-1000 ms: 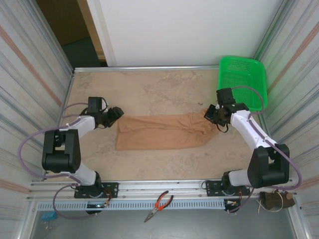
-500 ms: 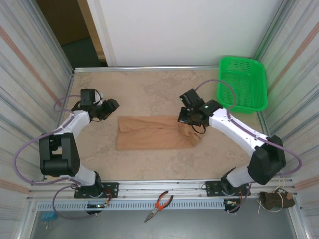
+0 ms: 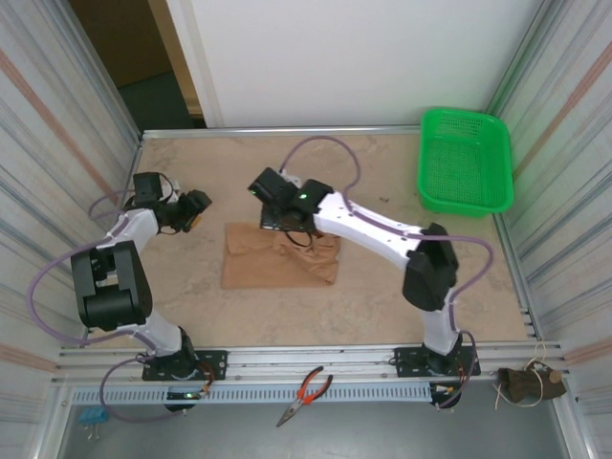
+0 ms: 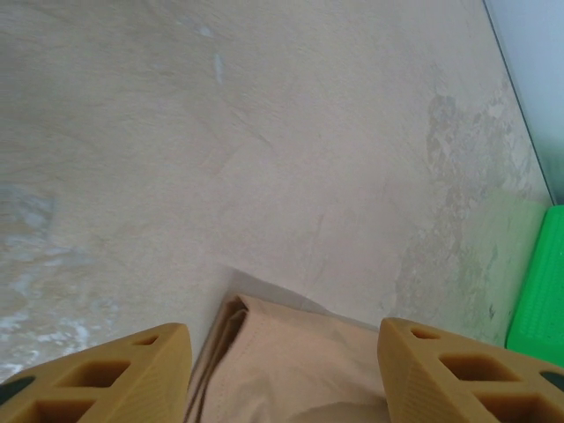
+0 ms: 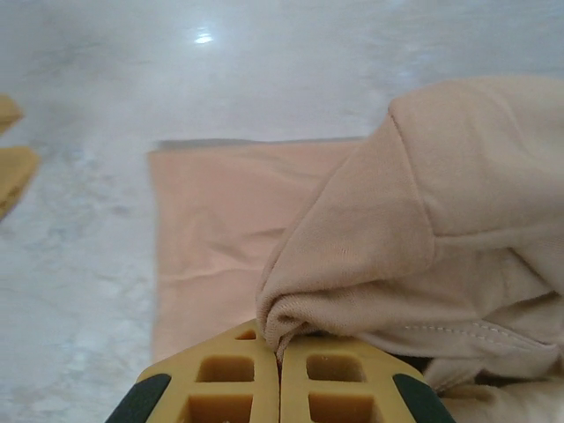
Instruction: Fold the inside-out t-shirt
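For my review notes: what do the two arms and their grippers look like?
The left arm and right arm have white links, black joint housings and looping pale purple cables. The left gripper and right gripper carry mustard-yellow wedge fingers with rectangular cut-outs and black bases.

The t-shirt (image 5: pixel 423 203) caught in the right pincer (image 5: pixel 279 357) is seen as a plain, unpatterned tan, with a line of paler stitching just beside the fingers (image 5: pixel 220 379). Those fingers are coloured mustard yellow, with dark patches at their outer corners. The same mustard is shown on the left pincer (image 4: pixel 282 361). The table (image 4: pixel 264 132) ahead of the left pincer is mottled beige, blotched with pale grey-white. A bright green, finely meshed basket (image 3: pixel 464 163) is seen well off to the right pincer's right. The right arm (image 3: pixel 373 228) is finished in white and black, and its cable (image 3: pixel 323 140) in lilac.
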Action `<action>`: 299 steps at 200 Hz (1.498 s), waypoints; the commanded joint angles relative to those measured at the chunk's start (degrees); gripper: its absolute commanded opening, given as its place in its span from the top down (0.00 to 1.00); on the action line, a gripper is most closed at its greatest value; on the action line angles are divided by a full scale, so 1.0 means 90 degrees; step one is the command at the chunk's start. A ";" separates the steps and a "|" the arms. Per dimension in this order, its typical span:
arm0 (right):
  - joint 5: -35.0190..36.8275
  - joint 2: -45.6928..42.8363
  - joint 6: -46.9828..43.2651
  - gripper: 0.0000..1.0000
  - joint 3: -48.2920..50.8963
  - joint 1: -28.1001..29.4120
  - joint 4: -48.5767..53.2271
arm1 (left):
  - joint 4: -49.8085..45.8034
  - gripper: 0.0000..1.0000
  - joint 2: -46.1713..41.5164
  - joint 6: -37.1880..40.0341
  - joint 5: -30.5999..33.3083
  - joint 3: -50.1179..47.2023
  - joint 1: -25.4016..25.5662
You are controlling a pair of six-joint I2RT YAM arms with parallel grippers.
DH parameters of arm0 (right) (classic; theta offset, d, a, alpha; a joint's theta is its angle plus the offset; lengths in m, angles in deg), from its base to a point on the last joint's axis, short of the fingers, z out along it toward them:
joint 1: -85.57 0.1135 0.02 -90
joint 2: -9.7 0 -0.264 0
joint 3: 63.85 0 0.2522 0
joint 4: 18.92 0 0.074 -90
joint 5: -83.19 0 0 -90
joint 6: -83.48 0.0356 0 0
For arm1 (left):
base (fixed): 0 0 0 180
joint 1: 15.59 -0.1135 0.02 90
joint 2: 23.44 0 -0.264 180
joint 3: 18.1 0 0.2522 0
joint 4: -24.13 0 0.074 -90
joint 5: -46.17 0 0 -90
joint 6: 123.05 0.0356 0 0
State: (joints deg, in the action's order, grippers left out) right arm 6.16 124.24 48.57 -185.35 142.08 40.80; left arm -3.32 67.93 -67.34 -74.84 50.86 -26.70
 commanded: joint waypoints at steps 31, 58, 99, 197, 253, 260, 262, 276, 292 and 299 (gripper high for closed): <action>-0.1555 0.1888 -0.0367 0.57 -0.2108 0.0277 -0.0228 | -0.0088 0.42 0.0366 0.0060 -0.0477 0.0356 -0.0630; -0.0993 0.1117 -0.1009 0.51 -0.1803 0.0212 0.0214 | -0.0257 0.42 0.0205 0.0160 -0.0587 0.0430 -0.0728; -0.0685 -0.0789 -0.1273 0.43 0.1326 -0.0992 -0.0334 | -0.0184 0.41 -0.0517 -0.0130 -0.0941 -0.0171 -0.0555; -0.2938 0.1044 -0.1357 0.39 0.1411 -0.2594 -0.1432 | 0.0708 0.40 -0.1766 -0.1565 0.0584 -0.2033 0.1853; -0.3193 0.1103 -0.0760 1.00 0.2079 -0.2754 -0.2235 | 0.1277 0.40 -0.1153 -0.2187 0.1156 -0.2374 0.2329; -0.3135 0.0889 -0.0694 1.00 0.2386 -0.2839 -0.2371 | 0.1345 0.40 -0.0913 -0.2165 0.1167 -0.2275 0.2338; -0.3112 0.0828 -0.0673 1.00 0.2485 -0.2860 -0.2425 | 0.1365 0.40 -0.0843 -0.2147 0.1169 -0.2237 0.2343; -0.2898 0.0302 -0.0517 1.00 0.3187 -0.3029 -0.2679 | 0.1446 0.40 -0.0280 -0.1997 0.1107 -0.1877 0.2353; -0.2680 -0.0326 -0.0270 1.00 0.4008 -0.3151 -0.2955 | 0.1536 0.41 0.0411 -0.1755 0.0995 -0.1268 0.2386; -0.2572 -0.0601 -0.0154 1.00 0.4343 -0.3163 -0.3026 | 0.1492 0.41 0.0738 -0.1649 0.0940 -0.0937 0.2415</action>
State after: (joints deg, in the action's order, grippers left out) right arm -21.23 126.56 42.54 -154.73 115.26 15.33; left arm 8.87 65.68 -84.71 -67.30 35.74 -5.63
